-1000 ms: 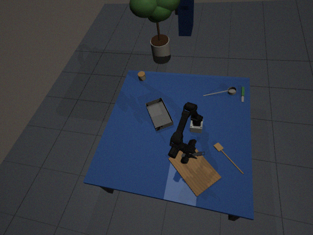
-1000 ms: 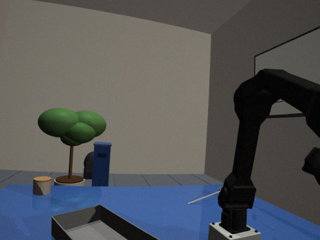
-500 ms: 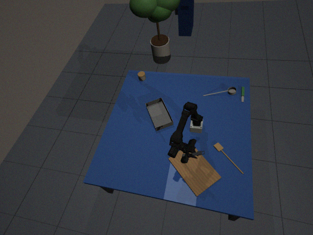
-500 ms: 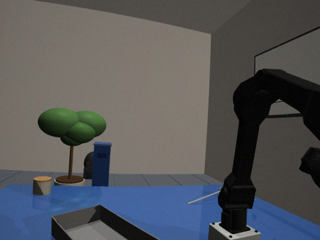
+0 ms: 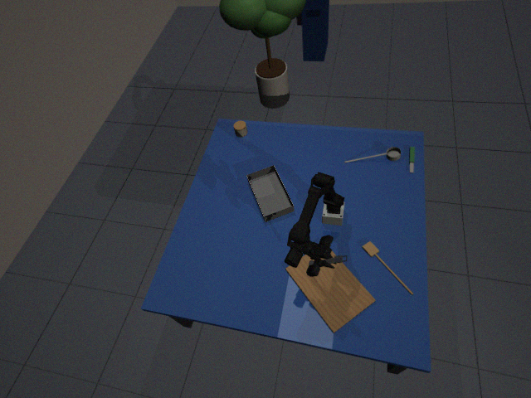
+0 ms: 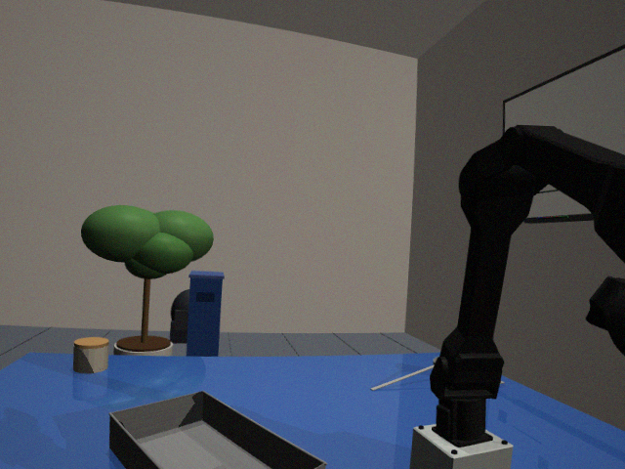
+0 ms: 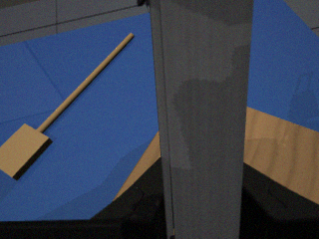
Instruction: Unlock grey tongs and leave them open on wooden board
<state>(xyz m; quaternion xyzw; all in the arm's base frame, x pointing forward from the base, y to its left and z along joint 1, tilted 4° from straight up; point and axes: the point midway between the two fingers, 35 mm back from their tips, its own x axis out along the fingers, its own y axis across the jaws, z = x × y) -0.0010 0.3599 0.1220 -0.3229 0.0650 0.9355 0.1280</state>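
Look first at the wrist view. Your gripper (image 5: 322,262) is squeezed tight on the tongs (image 7: 204,124). The grey tongs fill the middle of that view, like a tall flat bar going up and down. You cannot tell from the pictures if the tongs are open or locked.

Behind the tongs you can see a corner of the board (image 7: 271,149). The blue table (image 7: 105,124) is past it. A wooden spatula (image 7: 55,117) lies flat on the table, to the left in that view, apart from the board.

Now look from the top. Your gripper is over the corner of the board (image 5: 338,295) that is nearest the arm's base (image 5: 333,213). A bit of the grey tongs (image 5: 338,259) sticks out from the gripper toward the spatula (image 5: 386,265). You cannot tell if the tongs touch the board. The arm (image 5: 306,214) bends up from its base and comes back down to the board.

The tin (image 5: 270,192) sits on the other side of the arm, well apart from the board. Nothing lies across it.

Farther off, a ladle (image 5: 377,155) and a green and white pen (image 5: 411,158) lie near the far right edge of the table. A small jar (image 5: 240,128) with a tan lid stands at the far left corner.

Past the table, a plant (image 5: 268,46) in a pot and a blue box (image 5: 315,30) stand on the floor.
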